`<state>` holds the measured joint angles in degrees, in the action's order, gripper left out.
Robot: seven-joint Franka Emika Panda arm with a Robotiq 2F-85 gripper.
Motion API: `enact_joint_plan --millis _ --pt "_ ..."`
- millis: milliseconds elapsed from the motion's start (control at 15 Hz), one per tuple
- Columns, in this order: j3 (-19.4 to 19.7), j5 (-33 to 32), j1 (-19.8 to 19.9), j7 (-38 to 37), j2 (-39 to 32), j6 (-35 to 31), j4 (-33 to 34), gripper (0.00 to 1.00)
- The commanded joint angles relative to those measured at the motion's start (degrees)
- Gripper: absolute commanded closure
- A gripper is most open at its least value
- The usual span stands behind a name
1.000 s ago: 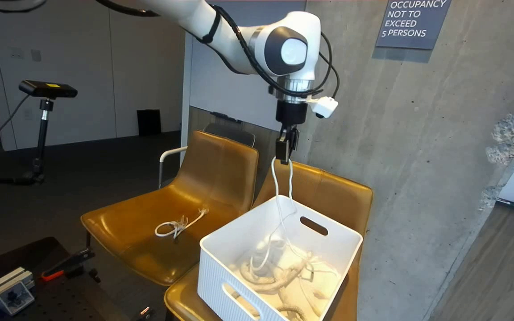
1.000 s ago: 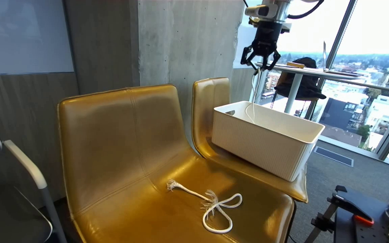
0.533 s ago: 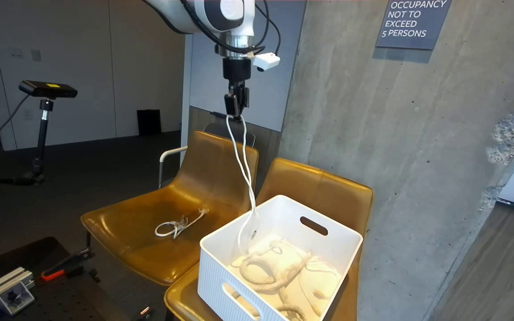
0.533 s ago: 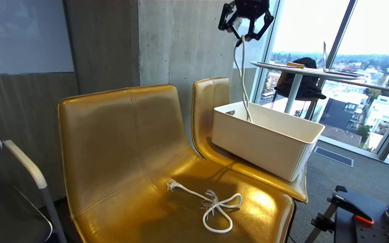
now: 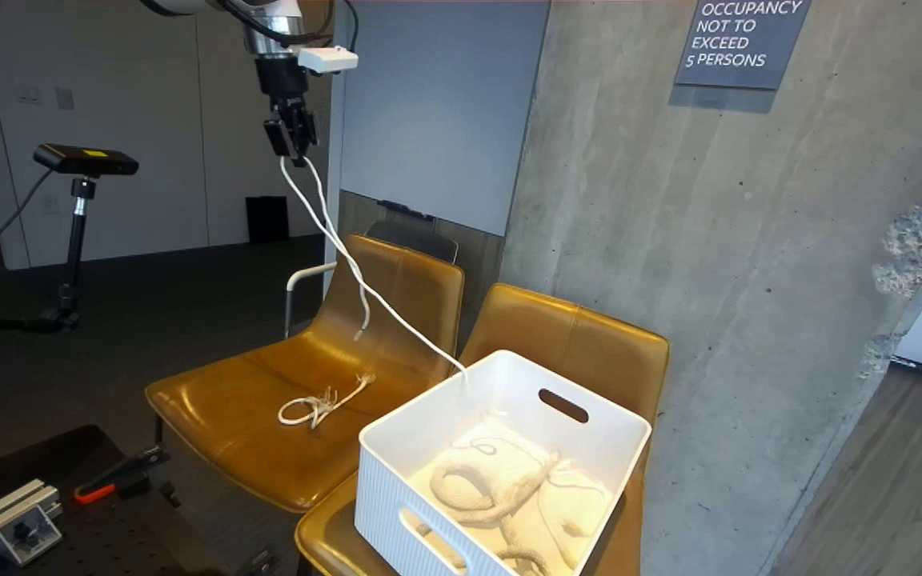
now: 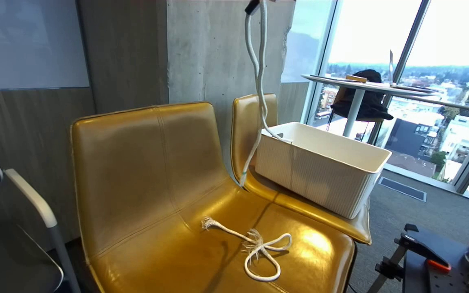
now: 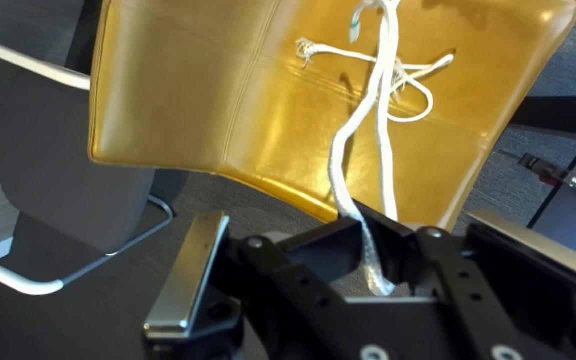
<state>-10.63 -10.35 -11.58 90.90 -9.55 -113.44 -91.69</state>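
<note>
1. Rope, white and bendy, hung from the gripper, high above a brown chair. It was bent over at the top, so two strands came down close together and then split.
2. One tail, with a green mark near its tip, dangled by the brown chair; I could not tell whether it touched. The longer tail went across to the rim of a white box, where its tip was hard to make out.
3. That rim could have made trouble: a hard sideways pull might have caught the rope and tugged the box. The loose tail might have snagged the little knotted rope, because fuzzy threads stuck out there. A weak pinch might have let the rope slip.
4. The gripper was shut, with the bent part of the rope squeezed in the middle.
5. Below it, the little knotted rope lay on the brown chair's seat. The box sat on a second chair, with thick, tan-looking ropes inside.
6. Farther out were a grey wall with a sign and a round table.
</note>
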Motion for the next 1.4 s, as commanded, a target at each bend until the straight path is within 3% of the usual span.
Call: enact_joint_plan --millis 0,1333 --pt "-2.32 -3.04 -3.01 -5.82 -1.05 0.2 -0.58 1.0" --pt "-6.84 -1.2 -6.97 -9.34 -13.26 -1.34 -0.82 1.0"
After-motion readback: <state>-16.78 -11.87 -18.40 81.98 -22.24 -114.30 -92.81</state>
